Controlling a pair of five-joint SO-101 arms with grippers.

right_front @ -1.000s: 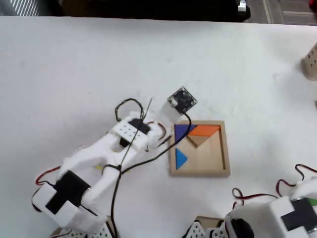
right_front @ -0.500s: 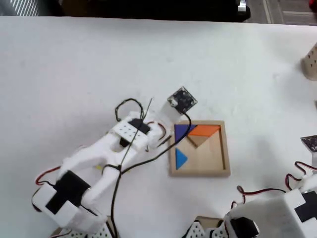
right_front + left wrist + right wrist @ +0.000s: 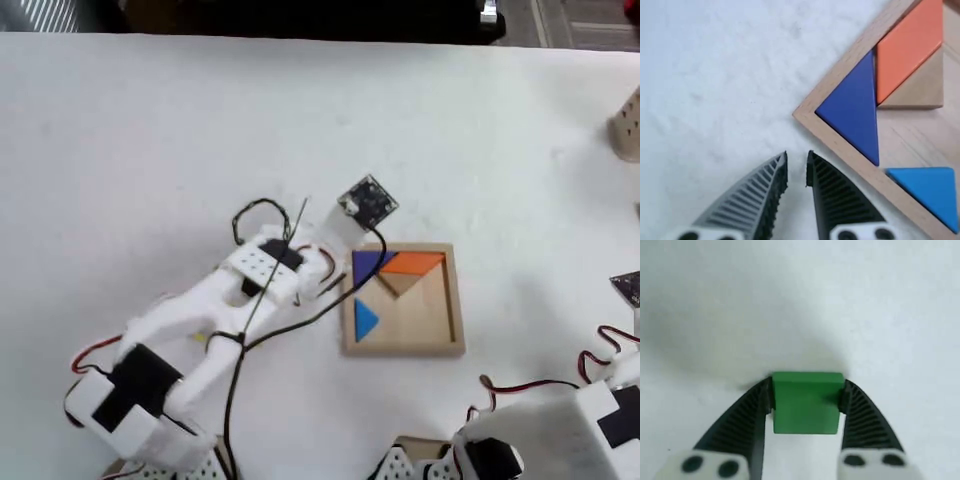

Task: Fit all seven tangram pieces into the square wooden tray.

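A plain green square [image 3: 807,402] sits between the black, ribbed fingers [image 3: 752,415] of the right gripper [image 3: 807,386], against a white table [image 3: 800,300]. The left gripper [image 3: 796,160] has one grey ribbed finger and one black. Just past their tips, the pale wooden tray [image 3: 840,145] shows a dark blue triangle [image 3: 855,107], an orange piece [image 3: 907,47], a tan triangle [image 3: 915,92] and a light blue triangle [image 3: 930,190].

The tray [image 3: 403,348] sits right of the left arm. Three pieces [image 3: 385,268] fill its far-left corner, and a fourth piece [image 3: 366,318] lies against the left wall. The left gripper [image 3: 796,155] is just outside that corner. The right gripper [image 3: 807,385] clamps a square piece [image 3: 805,407].
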